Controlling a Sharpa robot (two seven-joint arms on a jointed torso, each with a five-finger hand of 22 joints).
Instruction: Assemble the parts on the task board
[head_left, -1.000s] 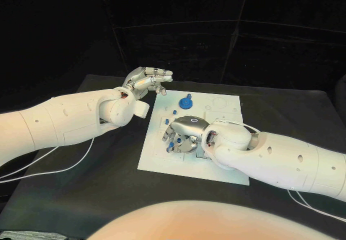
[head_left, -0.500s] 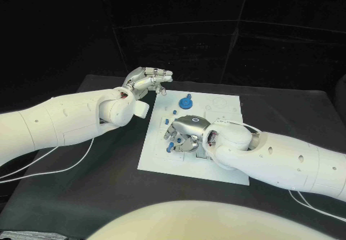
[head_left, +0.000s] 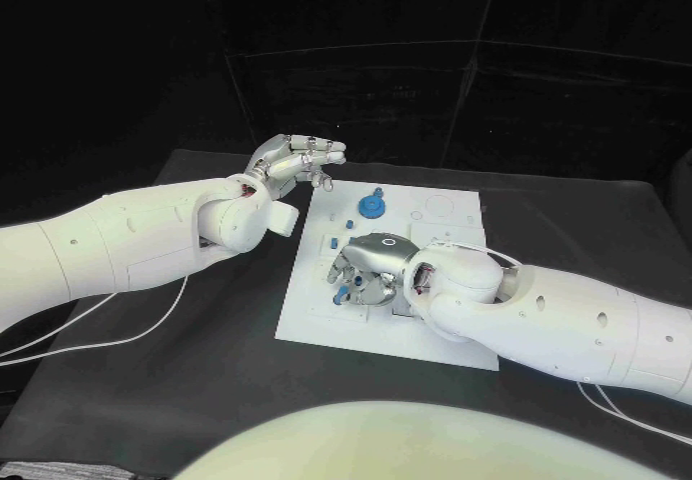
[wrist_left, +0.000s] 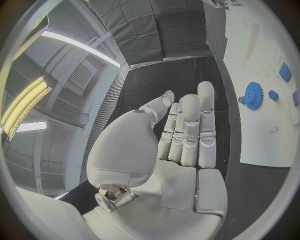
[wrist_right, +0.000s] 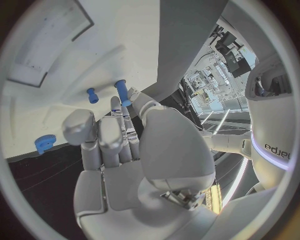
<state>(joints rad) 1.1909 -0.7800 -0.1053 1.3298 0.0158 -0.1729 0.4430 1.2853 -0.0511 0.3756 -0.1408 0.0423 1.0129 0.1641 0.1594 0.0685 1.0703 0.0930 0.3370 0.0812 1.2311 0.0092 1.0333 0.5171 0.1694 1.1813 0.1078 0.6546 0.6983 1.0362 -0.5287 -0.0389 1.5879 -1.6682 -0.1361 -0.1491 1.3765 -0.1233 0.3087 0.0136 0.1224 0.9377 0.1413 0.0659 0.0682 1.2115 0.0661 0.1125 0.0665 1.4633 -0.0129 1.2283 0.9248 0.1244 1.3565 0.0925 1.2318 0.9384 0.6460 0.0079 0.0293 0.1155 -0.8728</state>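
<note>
Fingers of our right hand (head_left: 365, 270) curl down over small blue parts (head_left: 340, 294) in the middle of the board (head_left: 447, 340); we cannot tell if they pinch one. Our left hand (head_left: 293, 160) waits off the board at 10 o'clock, fingers bent, holding nothing. One blue gear (head_left: 374, 206) stands at 12 o'clock. We think most parts are still loose.

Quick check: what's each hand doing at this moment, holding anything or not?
Left hand: open, holding nothing, raised beside the task board.
Right hand: over the board; whether its fingers hold a blue part cannot be told.
</note>
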